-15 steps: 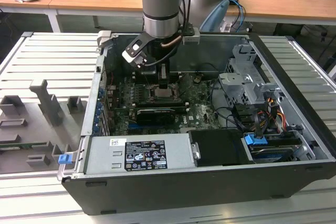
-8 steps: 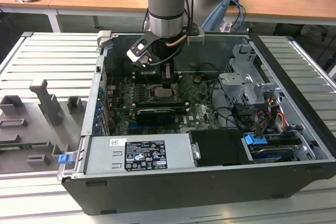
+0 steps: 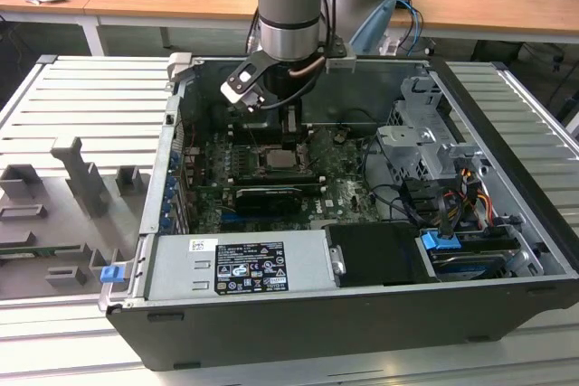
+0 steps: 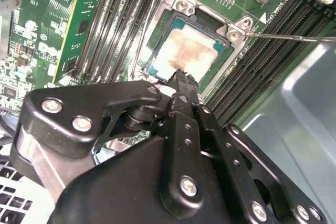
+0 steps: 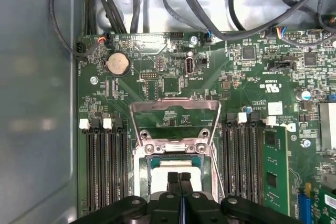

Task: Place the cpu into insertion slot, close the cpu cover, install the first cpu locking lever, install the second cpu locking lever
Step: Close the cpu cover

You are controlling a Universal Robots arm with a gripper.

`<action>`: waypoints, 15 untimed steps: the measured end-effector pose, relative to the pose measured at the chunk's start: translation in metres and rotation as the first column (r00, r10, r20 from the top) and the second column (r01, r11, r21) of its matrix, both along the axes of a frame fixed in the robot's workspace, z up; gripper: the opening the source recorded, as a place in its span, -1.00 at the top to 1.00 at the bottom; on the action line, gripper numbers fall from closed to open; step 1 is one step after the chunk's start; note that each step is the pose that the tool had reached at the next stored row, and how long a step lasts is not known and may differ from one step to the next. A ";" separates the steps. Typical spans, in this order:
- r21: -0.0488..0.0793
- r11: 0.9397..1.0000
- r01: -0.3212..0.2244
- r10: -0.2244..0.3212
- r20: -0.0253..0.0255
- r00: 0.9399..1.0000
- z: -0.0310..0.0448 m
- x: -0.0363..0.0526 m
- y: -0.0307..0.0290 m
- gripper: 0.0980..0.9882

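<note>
Above seated cpu [image 4: 186, 51], tool [image 5: 179, 176] pinched together, cpu cover [image 5: 157, 103] open

The robot arm [image 3: 288, 6], a thick silver-grey cylinder with a pale blue band, hangs vertically from the top centre of the exterior view. Beneath it the black gripper [image 3: 289, 137] points straight down, ending just above the middle of the frame. In the second wrist view the gripper [image 4: 181, 77] narrows to a single tip. In the first wrist view its two fingers [image 5: 172, 182] lie pressed together side by side, with nothing between them.
</note>
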State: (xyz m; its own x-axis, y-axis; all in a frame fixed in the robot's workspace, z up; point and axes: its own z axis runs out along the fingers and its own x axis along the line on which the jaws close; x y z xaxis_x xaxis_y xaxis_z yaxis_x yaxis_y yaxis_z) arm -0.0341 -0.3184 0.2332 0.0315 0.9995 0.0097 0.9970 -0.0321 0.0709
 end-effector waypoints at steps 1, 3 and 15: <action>0.000 1.000 0.000 0.000 0.000 1.000 0.0022 -0.0001 0.0000 0.98; 0.000 1.000 0.000 0.000 0.000 1.000 0.0078 -0.0002 0.0000 0.98; 0.000 1.000 0.000 0.000 0.000 1.000 0.0165 -0.0002 0.0000 0.98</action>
State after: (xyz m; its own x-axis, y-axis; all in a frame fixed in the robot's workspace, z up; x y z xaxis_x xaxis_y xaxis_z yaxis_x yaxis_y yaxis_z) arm -0.0343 -0.3184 0.2497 0.0316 0.9995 0.0096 0.9970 -0.0322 0.0710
